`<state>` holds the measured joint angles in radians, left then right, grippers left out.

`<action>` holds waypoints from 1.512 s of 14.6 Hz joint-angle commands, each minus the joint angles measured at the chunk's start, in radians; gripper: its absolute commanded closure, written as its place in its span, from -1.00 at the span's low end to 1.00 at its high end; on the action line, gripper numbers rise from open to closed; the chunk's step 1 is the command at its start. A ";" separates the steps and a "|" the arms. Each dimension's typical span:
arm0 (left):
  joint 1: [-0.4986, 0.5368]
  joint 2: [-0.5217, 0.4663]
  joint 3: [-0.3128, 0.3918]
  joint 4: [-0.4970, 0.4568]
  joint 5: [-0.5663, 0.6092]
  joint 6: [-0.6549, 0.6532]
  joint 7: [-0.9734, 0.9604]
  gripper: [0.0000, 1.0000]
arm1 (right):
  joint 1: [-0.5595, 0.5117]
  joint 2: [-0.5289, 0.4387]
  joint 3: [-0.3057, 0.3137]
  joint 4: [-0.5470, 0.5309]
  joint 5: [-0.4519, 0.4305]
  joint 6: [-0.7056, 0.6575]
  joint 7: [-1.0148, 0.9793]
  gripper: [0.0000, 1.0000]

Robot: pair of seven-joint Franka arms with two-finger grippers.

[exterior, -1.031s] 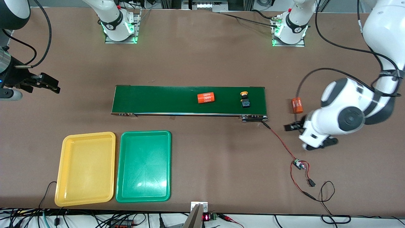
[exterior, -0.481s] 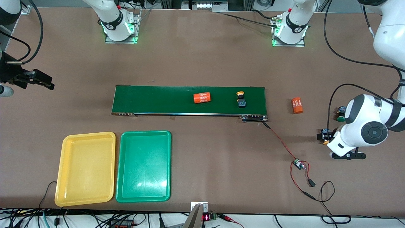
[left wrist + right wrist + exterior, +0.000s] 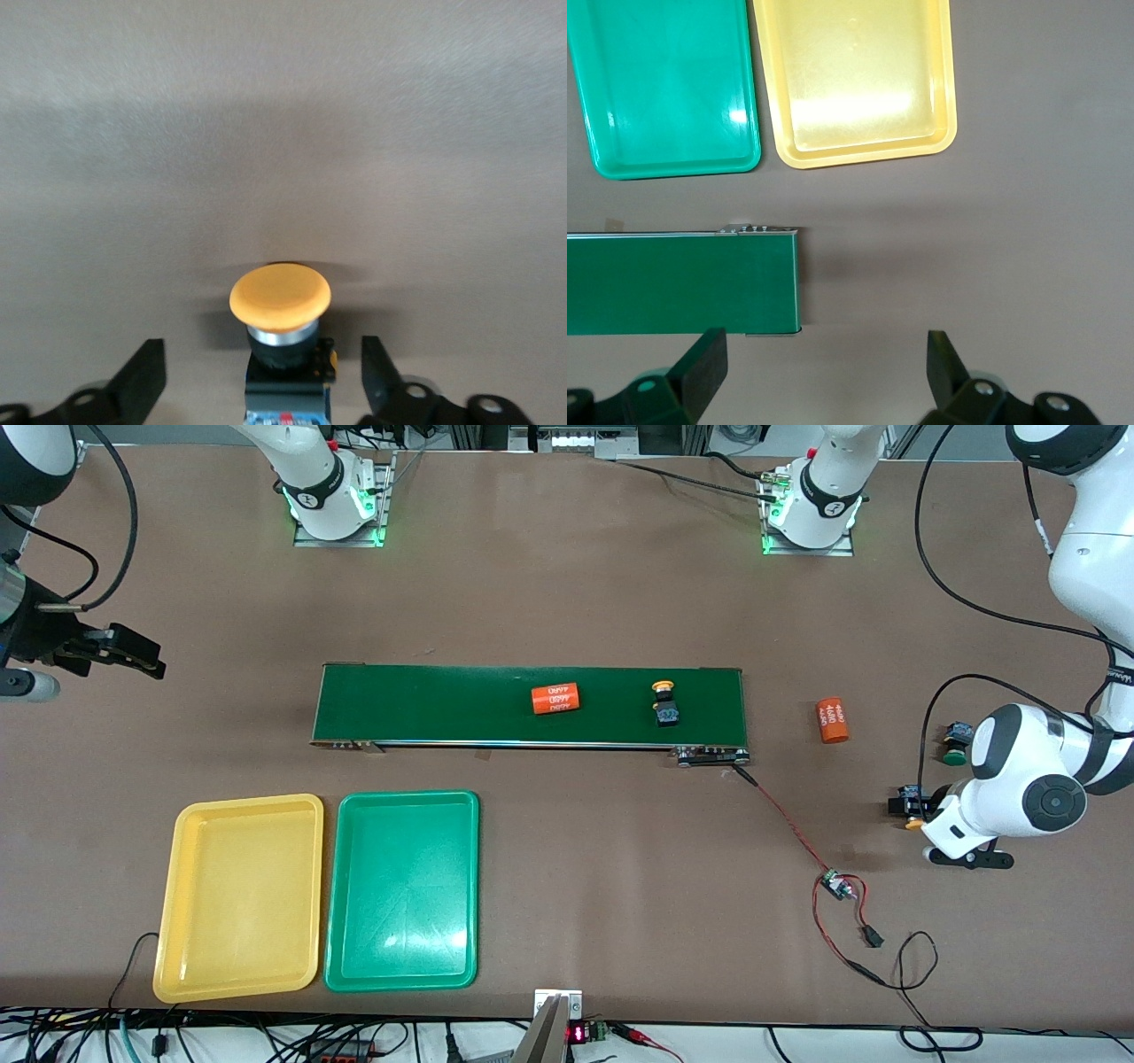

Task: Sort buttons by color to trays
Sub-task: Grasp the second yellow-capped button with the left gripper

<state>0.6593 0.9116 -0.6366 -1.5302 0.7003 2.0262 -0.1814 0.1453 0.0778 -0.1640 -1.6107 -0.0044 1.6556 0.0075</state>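
Note:
A yellow-capped button (image 3: 280, 297) lies on the table at the left arm's end. My left gripper (image 3: 263, 347) straddles it, open, with a gap on each side; from the front this button (image 3: 905, 806) pokes out from under the left gripper (image 3: 918, 812). A green-capped button (image 3: 953, 746) lies just farther from the front camera. Another yellow-capped button (image 3: 664, 703) rides the conveyor belt (image 3: 425, 704). The yellow tray (image 3: 239, 895) and green tray (image 3: 403, 890) lie side by side near the front edge. My right gripper (image 3: 142, 659) waits open and holds nothing, over the table at the right arm's end.
One orange cylinder (image 3: 555, 699) lies on the belt and a second (image 3: 832, 720) on the table past the belt's end. A red-black cable with a small board (image 3: 833, 884) trails from the belt. The right wrist view shows the belt's end (image 3: 682, 283) and both trays (image 3: 859, 80).
The left arm swung away from the belt's end and came down over the yellow-capped button. The cylinder and button on the belt drifted toward the right arm's end. The right gripper shifted slightly.

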 commanded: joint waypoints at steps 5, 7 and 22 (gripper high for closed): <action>0.011 -0.023 -0.029 -0.024 -0.036 -0.001 0.011 0.72 | -0.010 -0.006 0.001 -0.009 0.044 0.000 0.009 -1.00; 0.019 -0.043 -0.099 -0.010 -0.050 -0.070 0.005 0.77 | -0.003 -0.021 0.007 -0.008 0.040 -0.013 0.005 -1.00; -0.111 -0.050 -0.515 -0.186 -0.174 -0.316 -0.492 0.76 | -0.009 -0.013 0.001 0.071 0.014 -0.042 -0.018 -1.00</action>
<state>0.5910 0.8736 -1.1499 -1.6611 0.5300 1.6474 -0.5786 0.1430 0.0681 -0.1659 -1.5630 0.0173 1.6304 0.0030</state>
